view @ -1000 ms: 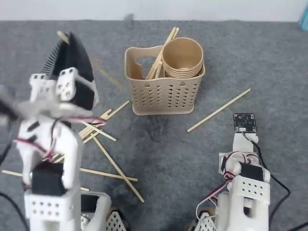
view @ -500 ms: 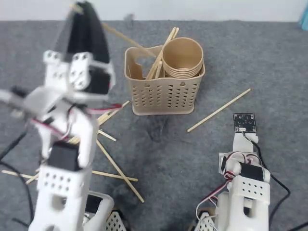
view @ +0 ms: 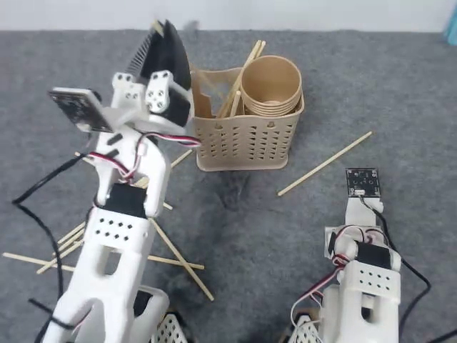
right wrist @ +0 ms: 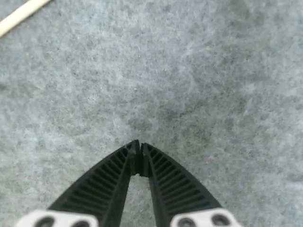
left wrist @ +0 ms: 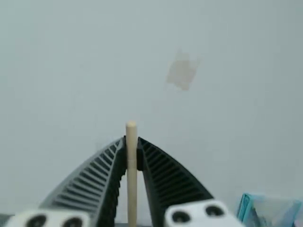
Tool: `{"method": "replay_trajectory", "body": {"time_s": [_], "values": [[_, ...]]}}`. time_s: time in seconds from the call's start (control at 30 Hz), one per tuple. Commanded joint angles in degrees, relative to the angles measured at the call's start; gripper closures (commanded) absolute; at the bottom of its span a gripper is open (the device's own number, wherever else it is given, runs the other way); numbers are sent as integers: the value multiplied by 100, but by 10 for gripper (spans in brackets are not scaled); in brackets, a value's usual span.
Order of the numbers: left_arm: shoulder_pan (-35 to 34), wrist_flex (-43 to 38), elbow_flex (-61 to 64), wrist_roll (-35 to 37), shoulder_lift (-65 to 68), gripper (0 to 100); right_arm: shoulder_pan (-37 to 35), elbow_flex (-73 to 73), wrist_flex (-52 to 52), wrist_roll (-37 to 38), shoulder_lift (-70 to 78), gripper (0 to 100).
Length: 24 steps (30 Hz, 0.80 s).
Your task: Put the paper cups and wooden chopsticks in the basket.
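Observation:
A tan basket (view: 243,139) stands at the back middle, holding stacked paper cups (view: 271,86) and several chopsticks (view: 243,71). My left gripper (view: 166,36) is raised just left of the basket's rim, shut on a wooden chopstick (left wrist: 131,170) that stands upright between its fingers. More chopsticks (view: 161,243) lie scattered on the grey mat by the left arm's base. One chopstick (view: 325,164) lies to the right of the basket. My right gripper (right wrist: 139,158) is shut with nothing in it, low over bare mat at the front right.
The grey mat (view: 257,214) covers the table. A pale wall (left wrist: 151,71) rises behind it. A chopstick end (right wrist: 21,15) lies on the mat beyond my right gripper. A light blue object (left wrist: 270,208) sits far off at the edge.
The left arm has swung right and toward the basket, carrying the chopstick down beside the basket's left rim. The right arm has stayed still.

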Motion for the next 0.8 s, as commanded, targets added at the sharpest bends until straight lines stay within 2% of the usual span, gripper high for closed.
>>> {"method": "replay_trajectory", "body": {"time_s": [0.0,0.17,0.37,0.57,0.63,0.77], "values": [[185,-211,382,-308,-53,987,4,-62,-92,79,-127,991],[607,-193,884,-1046,-9,987,4,-62,-92,79,-127,991],[703,-26,620,-1099,-53,963,4,-62,-92,79,-127,991],[668,1855,-303,-1090,-123,751,4,-62,-92,79,-127,991],[668,2374,-497,-1090,-378,731,13,-62,-92,79,-127,991],[668,3024,-541,-1090,-1345,761,13,-62,-92,79,-127,991]]}}
